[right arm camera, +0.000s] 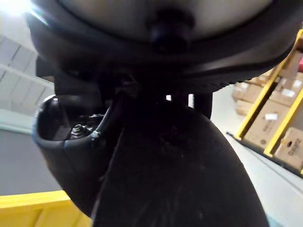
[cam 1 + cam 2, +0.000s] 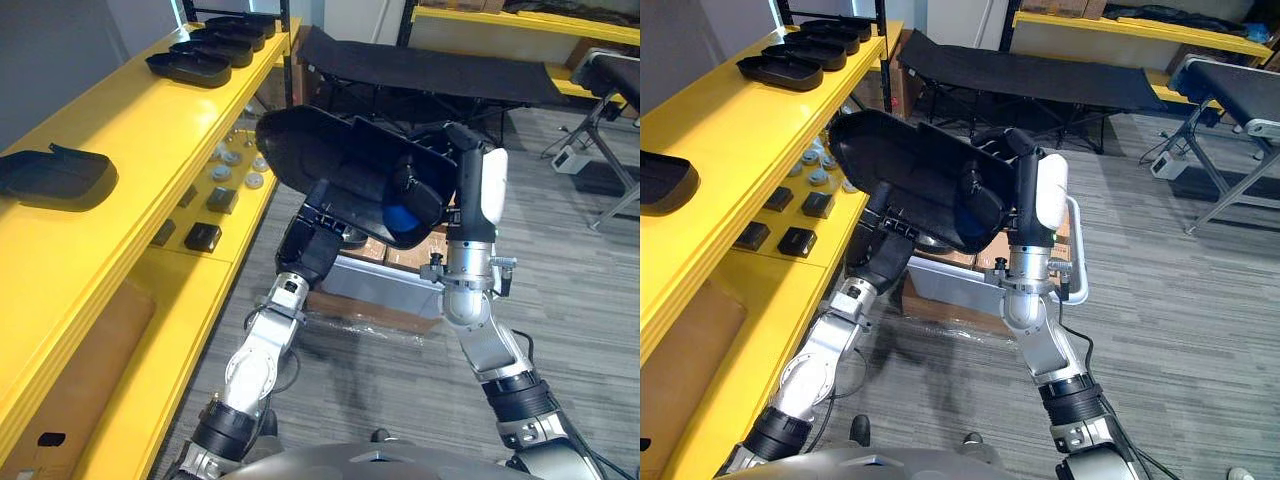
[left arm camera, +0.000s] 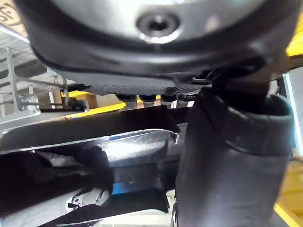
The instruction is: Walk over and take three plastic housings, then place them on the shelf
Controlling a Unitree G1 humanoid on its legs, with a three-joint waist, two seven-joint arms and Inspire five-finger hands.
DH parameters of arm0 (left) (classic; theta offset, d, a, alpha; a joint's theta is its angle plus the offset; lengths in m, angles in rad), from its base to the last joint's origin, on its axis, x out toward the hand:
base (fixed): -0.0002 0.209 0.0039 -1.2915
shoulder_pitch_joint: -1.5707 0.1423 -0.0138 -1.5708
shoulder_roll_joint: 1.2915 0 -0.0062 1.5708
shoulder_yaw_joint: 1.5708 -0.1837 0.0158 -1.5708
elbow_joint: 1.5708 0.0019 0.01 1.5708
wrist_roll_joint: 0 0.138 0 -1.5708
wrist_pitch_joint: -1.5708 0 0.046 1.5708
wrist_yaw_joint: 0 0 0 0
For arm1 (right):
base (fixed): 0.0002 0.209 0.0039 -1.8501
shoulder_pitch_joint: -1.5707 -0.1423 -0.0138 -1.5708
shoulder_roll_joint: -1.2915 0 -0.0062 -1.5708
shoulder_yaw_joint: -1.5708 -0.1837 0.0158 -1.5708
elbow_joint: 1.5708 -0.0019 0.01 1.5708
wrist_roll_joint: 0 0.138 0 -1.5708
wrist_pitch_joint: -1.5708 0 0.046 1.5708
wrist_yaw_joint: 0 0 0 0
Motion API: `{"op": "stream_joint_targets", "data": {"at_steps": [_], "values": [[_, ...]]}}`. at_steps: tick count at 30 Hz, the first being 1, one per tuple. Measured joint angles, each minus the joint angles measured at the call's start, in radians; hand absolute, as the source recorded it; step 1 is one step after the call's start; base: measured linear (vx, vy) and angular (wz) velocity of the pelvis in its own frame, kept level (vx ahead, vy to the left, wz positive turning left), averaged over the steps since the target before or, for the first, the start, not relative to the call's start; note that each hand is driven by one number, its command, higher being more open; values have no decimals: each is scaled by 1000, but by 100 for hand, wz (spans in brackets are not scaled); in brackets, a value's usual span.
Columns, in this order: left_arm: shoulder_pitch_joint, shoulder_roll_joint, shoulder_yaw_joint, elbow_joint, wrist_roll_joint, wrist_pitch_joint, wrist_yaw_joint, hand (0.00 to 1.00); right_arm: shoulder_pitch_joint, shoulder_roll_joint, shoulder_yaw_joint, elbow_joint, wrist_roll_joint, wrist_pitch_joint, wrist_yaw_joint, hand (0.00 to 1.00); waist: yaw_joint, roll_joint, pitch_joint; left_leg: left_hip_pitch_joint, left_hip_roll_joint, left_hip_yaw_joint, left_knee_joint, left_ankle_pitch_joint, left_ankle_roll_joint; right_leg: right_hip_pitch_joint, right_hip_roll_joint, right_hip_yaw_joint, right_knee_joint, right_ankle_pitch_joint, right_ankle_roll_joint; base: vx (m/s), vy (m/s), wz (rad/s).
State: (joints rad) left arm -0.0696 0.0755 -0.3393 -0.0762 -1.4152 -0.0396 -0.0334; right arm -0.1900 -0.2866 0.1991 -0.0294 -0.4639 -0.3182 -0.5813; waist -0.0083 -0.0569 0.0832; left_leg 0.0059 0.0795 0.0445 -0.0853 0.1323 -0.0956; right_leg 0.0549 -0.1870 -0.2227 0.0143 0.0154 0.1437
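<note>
Right hand holds glossy black, dished housing (image 2: pixel 322 150).

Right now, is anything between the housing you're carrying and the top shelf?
Nothing visible. The housing sits in the right robot hand beside the shelf, whose top is bare between the near housing and the far row.

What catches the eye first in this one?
A large black housing, held up in the right hand, sits mid-view. To the robot's left, a yellow shelf carries a row of similar housings at its far end and a single housing nearer.
</note>
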Motion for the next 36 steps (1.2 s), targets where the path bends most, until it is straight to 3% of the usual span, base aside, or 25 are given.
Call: {"op": "stream_joint_targets", "data": {"at_steps": [9, 10, 19, 22, 24, 34, 35, 36], "values": [[-3, 0, -7, 35, -1, -2, 23, 100, 17, 67, 82, 52, 1, -25, -2, 0, -1, -10, -15, 3, 0, 0, -3, 2, 1, -4, 0, -1, 1, 0, -2, -44, -3, 0], [-3, 0, -9, 43, -2, -1, 32, 0, 17, 69, 92, 64, 1, -25, -13, 0, -1, -10, -19, 2, 0, 0, -3, 2, 1, -5, 0, -1, 1, 0, -3, -39, -3, -1], [-3, 0, -39, 47, -15, -12, 49, 0, 20, 81, 136, 74, 6, -24, -55, 0, -8, -22, -40, 2, 0, -2, -1, 5, 1, -6, 0, -4, 0, -4, -14, 0, 0, 0], [-3, 0, -44, 47, -28, -44, 61, 0, 20, 84, 158, 74, 10, -27, -64, 0, -21, -25, -42, 1, 0, -2, 0, 5, 1, -6, 0, -5, 0, -3, -14, 0, 0, 0], [-3, -1, -45, 49, -35, -64, 77, 0, 25, 84, 182, 72, 9, -62, -66, 0, -23, -25, -42, 2, 0, -2, 0, 5, 0, -6, 0, -5, 0, -4, -15, 0, 0, 0], [-3, 0, -75, 88, -23, -162, 77, 0, 57, 136, 210, 72, 5, -65, -83, 0, -22, -37, -57, 1, -1, -7, 0, 5, 0, -5, -2, -15, 0, -12, -28, 0, 0, 0], [-3, 0, -81, 88, -23, -175, 77, 0, 57, 136, 212, 72, 5, -66, -84, 100, -22, -37, -57, 0, 0, -8, 0, 5, 0, -5, -2, -17, 0, -12, -29, 0, 0, 0], [-3, 0, -84, 88, -22, -183, 77, 0, 58, 136, 214, 72, 6, -67, -87, 100, -22, -37, -57, 0, 0, -9, 0, 5, 0, -5, -2, -19, 0, -12, -29, 0, 0, 0]]}}
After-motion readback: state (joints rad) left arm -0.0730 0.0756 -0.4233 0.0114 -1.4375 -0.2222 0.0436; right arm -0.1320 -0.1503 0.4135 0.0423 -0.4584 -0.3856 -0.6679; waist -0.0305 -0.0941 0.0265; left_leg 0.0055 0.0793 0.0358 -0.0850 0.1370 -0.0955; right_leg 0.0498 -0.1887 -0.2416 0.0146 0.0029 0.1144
